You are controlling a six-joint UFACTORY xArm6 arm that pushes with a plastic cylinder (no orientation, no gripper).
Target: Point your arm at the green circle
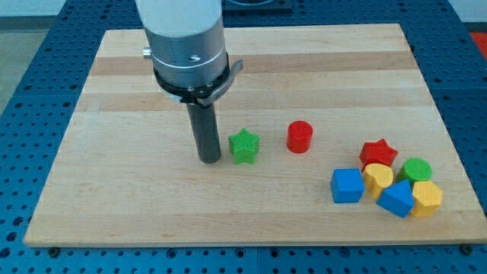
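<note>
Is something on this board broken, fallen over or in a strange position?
Nothing stands out. My tip rests just left of the green star, and every block sits flat on the wooden board, undamaged.

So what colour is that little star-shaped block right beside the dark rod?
Green: the green star block, in the camera view.

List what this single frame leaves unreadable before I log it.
- Green circle: its lower part is hidden behind the yellow blocks.
- Arm above the rod: cut off by the view's top.
</note>
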